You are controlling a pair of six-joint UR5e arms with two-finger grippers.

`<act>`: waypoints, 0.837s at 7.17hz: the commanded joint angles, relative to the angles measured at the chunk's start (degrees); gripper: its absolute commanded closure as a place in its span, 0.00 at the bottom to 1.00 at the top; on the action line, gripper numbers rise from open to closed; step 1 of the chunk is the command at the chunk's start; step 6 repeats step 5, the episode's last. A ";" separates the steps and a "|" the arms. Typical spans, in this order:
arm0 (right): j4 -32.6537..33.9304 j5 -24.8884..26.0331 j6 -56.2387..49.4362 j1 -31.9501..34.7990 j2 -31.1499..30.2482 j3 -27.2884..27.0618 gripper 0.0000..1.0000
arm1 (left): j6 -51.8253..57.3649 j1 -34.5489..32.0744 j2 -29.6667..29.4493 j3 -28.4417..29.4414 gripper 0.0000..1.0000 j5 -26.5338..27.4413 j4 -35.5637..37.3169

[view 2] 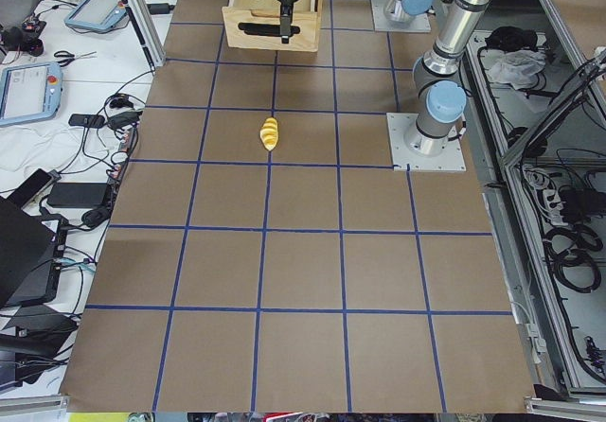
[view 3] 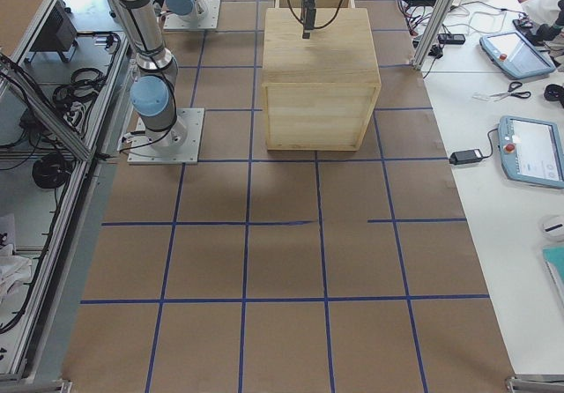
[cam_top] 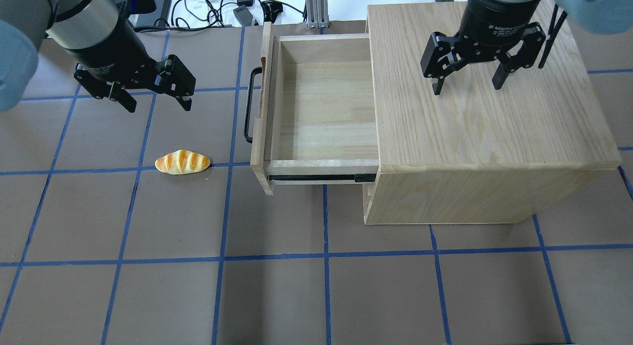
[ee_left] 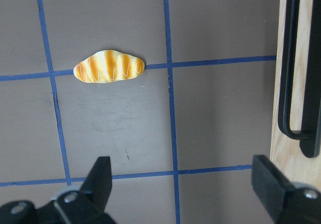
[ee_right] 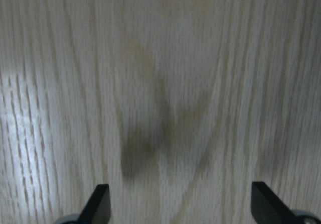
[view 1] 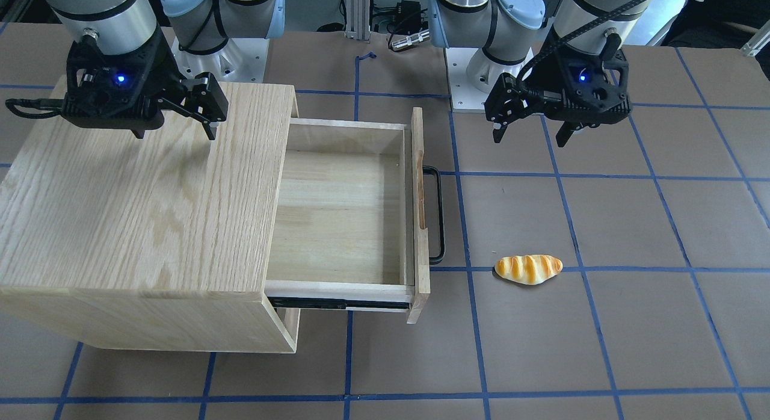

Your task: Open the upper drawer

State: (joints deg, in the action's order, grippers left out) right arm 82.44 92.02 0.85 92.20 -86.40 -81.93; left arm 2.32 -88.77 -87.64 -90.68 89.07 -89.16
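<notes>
The upper drawer (cam_top: 321, 103) stands pulled far out of the oak cabinet (cam_top: 484, 127), empty, its black bar handle (cam_top: 251, 105) facing left; it also shows in the front-facing view (view 1: 343, 215). My left gripper (cam_top: 154, 100) is open and empty, hovering above the table left of the handle. In the left wrist view the handle (ee_left: 296, 78) shows at the right edge. My right gripper (cam_top: 467, 85) is open and empty above the cabinet top, which fills the right wrist view (ee_right: 160, 83).
A toy bread roll (cam_top: 183, 162) lies on the brown mat left of the drawer front, also in the left wrist view (ee_left: 109, 66). The lower front panel is tucked under the open drawer. Blue tape lines grid the table.
</notes>
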 commanded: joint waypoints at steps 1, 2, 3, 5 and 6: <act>0.00 0.00 0.02 0.00 0.00 0.01 0.00 | -1.00 -0.26 1.77 -0.73 0.00 1.80 0.30; 0.00 0.00 0.02 0.00 0.00 -0.07 0.00 | -1.00 -0.17 1.51 -0.82 0.00 1.72 0.39; 0.00 0.00 0.02 0.00 0.00 0.01 0.00 | -1.08 -0.17 1.07 -0.82 0.00 1.46 0.39; 0.00 0.00 0.02 0.00 0.00 0.01 0.00 | -0.82 -0.17 0.98 -0.73 0.00 1.46 0.65; 0.00 0.00 0.02 0.00 0.00 0.01 0.00 | -0.82 -0.17 0.98 -0.73 0.00 1.46 0.65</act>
